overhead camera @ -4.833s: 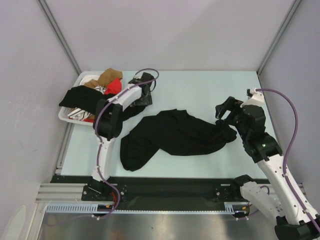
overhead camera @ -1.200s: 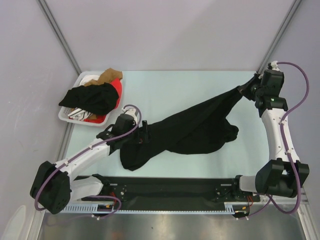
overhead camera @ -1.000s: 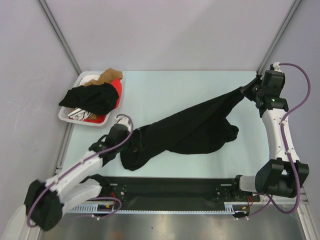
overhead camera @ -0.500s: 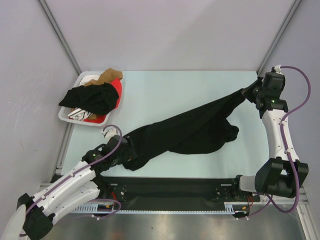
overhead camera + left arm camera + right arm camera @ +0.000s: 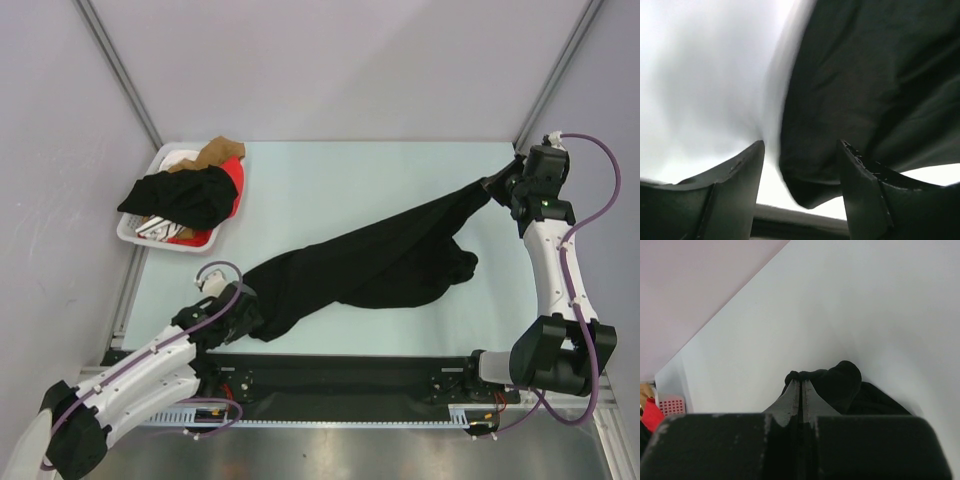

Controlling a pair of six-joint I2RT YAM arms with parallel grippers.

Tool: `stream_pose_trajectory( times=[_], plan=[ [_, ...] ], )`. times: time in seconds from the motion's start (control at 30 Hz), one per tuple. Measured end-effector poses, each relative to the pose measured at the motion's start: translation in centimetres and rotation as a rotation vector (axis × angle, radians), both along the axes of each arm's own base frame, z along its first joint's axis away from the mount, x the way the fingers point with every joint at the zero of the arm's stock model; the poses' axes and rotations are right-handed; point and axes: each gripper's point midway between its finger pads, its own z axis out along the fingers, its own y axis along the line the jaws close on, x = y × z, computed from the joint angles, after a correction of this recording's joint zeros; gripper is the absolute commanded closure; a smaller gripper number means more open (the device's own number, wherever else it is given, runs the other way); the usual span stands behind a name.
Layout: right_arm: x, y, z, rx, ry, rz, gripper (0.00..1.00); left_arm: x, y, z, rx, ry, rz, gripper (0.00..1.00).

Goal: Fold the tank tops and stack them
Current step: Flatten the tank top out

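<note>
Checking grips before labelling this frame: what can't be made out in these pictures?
- Left wrist view: motion blur; whether the left claw touches the large black cloth tank top is unclear.
- Right wrist view: the right claw itself hides how much cloth it pinches.
- Top view: the bright red cloth tank top in the white plastic basket is mostly buried under dark clothes.

No text, label, brand, number or sign can be read in any of the views.
</note>
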Motion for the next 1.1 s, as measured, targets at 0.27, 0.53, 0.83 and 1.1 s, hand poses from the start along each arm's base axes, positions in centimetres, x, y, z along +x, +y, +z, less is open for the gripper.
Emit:
stream_pose_trajectory(
  times=[0.27, 0.53, 0.83, 1.1],
  plan=[
    [0.1, -0.3, 0.2, 0.001, -0.011, -0.008, 1.0, 0.9, -0.2, -0.3, 0.009, -0.011, 0.014, 1.0],
    [2.3, -0.5, 6.3, 0.024, -0.101, 0.004, 1.0, 10.0, -1.1, 15.5, -0.122, -0.325, 0.05, 1.0],
    [-0.2, -1.3, 21.7, -0.005, -0.412, 0.029, 1.0, 13.7, 5.9, 43.0, -0.17, -0.907, 0.171, 1.0],
    [-10.1, -4.5, 28.1, -0.074, -0.577, -0.104, 1.0, 4.6, 7.4, 52.7, -0.163, -1.19, 0.176, 1.0]
  ],
)
